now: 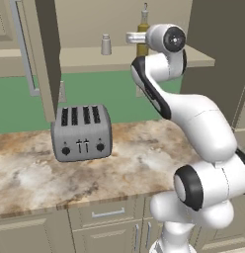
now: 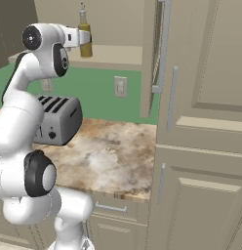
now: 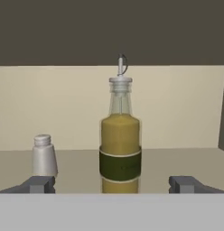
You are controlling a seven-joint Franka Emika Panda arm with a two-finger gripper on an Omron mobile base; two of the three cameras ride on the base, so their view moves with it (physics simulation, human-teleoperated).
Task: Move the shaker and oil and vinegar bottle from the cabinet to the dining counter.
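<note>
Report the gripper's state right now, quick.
Gripper: open, holding nothing; its fingertips stand wide either side of the oil and vinegar bottle on the cabinet shelf.

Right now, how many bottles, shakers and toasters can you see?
Bottles: 1, the oil and vinegar bottle on the cabinet shelf
Shakers: 1, the shaker beside it
Toasters: 1, the toaster on the worktop
Total: 3
</note>
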